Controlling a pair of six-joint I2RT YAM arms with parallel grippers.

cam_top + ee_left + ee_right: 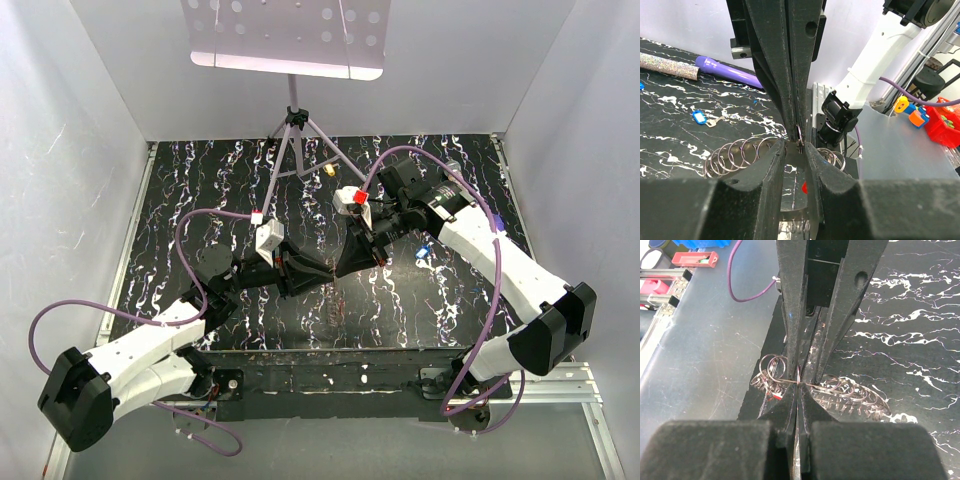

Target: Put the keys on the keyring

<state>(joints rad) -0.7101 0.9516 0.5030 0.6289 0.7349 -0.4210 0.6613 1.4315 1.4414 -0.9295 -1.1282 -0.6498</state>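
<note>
The keyring (850,390), a thin grey wire loop carrying many small rings, is held up in the air, well above the black marbled table (200,180), between both grippers; its coils (735,155) also show in the left wrist view. My right gripper (798,390) is shut on the keyring's wire, beside one upright small ring. My left gripper (796,147) faces it tip to tip, jaws a narrow gap apart around the right fingertips (792,112). A red key (772,396) hangs among the rings under the grippers. A blue key (700,117) (422,252) lies loose on the table, to the right of the grippers from above.
A purple pen (725,70) and a glittery tube (665,64) lie toward the table's right edge. A tripod stand (295,120) rises at the back centre, with a small yellow object (328,170) by its foot. White walls enclose three sides.
</note>
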